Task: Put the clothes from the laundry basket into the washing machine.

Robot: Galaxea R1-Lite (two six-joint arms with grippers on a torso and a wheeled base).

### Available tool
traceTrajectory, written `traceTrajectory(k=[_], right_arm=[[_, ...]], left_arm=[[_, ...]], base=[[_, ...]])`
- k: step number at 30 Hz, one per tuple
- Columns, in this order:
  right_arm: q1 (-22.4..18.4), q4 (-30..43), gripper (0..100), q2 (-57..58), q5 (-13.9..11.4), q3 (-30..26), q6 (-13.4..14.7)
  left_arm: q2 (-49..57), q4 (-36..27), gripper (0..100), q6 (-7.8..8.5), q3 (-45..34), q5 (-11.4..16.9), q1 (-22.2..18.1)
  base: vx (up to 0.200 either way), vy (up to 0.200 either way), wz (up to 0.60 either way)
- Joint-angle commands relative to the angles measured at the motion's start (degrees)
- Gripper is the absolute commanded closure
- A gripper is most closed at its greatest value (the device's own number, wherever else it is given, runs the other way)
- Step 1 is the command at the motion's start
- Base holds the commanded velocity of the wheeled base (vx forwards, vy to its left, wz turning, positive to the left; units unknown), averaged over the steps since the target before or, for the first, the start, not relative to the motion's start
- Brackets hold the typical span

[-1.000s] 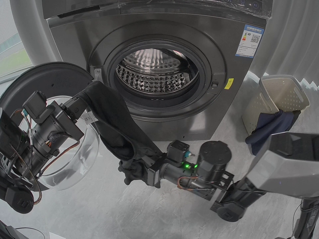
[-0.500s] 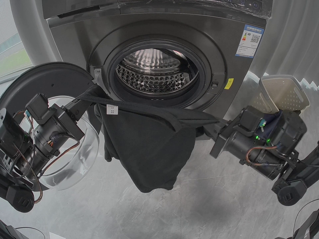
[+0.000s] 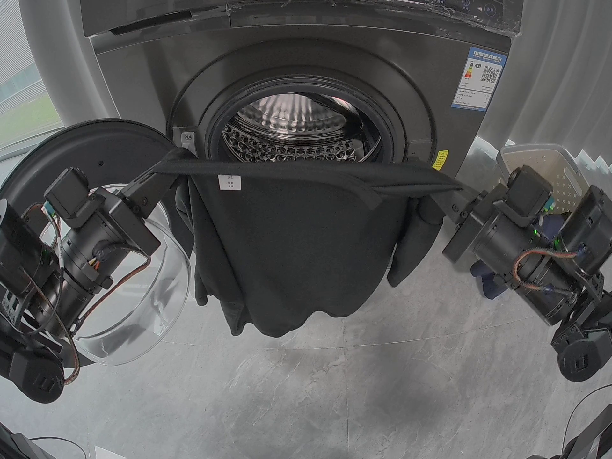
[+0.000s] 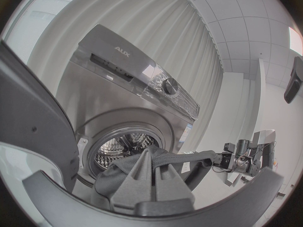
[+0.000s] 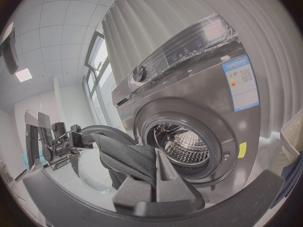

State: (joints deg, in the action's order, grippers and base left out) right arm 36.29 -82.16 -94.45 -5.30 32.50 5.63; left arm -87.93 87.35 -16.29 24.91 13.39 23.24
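Black and spread wide: dark garment (image 3: 299,243), stretched by its top edge into a nearly level line between the two end effectors, hanging in the air just in front of the washing machine (image 3: 306,52). Covers the lower part of the open port, with the upper part of the steel drum (image 3: 299,122) showing above the taut edge. Droops below in a loose sheet, lower hem clear of the grey floor (image 3: 344,403), with one narrower fold dangling at the right end. Bears a small white label (image 3: 229,182) close to the left end.

Left end effector (image 3: 171,166) clamped on the garment's left corner, just beside the left rim of the port. In the left wrist view, cloth bunched between the closed fingers (image 4: 142,167). Right end effector (image 3: 446,199) likewise pinched on the right corner, near the right rim of the port, with cloth draped over its fingers (image 5: 164,174) in the right wrist view.

Round door (image 3: 89,148) swung open at the left, behind the left arm, its clear bowl-shaped window (image 3: 146,301) facing out. Laundry basket (image 3: 564,183) on the floor to the right of the machine, behind the right arm, with a dark blue cloth (image 3: 489,283) hanging over its near rim, partly hidden. Pale curtain (image 3: 561,65) farthest back, behind the machine
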Motion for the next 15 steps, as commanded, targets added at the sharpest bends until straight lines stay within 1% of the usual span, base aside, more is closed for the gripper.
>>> traceTrajectory(k=[1, 3, 4, 6, 8, 11, 15], right_arm=[[-0.78, 0.25, 100, 1.73, 1.26, 1.43, 0.08], [-0.78, 0.34, 100, 1.99, 1.70, 1.43, 0.08], [-0.78, 0.43, 100, 2.43, 2.84, 1.34, 0.08], [-0.78, 0.43, 100, 2.78, 3.37, 1.34, 0.17], [-0.70, 0.43, 100, 3.13, 3.55, 1.34, 0.17], [-0.52, 0.60, 100, 4.54, 4.16, 1.78, 0.96], [-0.52, 0.43, 100, 4.54, 4.34, 1.87, 1.66]], left_arm=[[0.83, -0.16, 100, 0.82, 1.81, -0.90, -0.12], [1.01, -0.25, 100, 0.99, 2.16, -0.99, -0.03], [1.89, -0.51, 100, 1.17, 2.52, -0.99, -0.03], [2.94, -0.60, 100, 1.43, 2.69, -0.99, 0.23], [3.20, -0.69, 100, 1.61, 2.69, -0.99, 0.50], [4.26, -1.12, 100, 2.84, 2.43, -1.17, 1.02], [4.96, -1.21, 100, 2.93, 2.34, -1.08, 1.11]], base=[[0.000, 0.000, 0.00], [0.000, 0.000, 0.00], [0.000, 0.000, 0.00], [0.000, 0.000, 0.00], [0.000, 0.000, 0.00], [0.000, 0.000, 0.00], [0.000, 0.000, 0.00]])
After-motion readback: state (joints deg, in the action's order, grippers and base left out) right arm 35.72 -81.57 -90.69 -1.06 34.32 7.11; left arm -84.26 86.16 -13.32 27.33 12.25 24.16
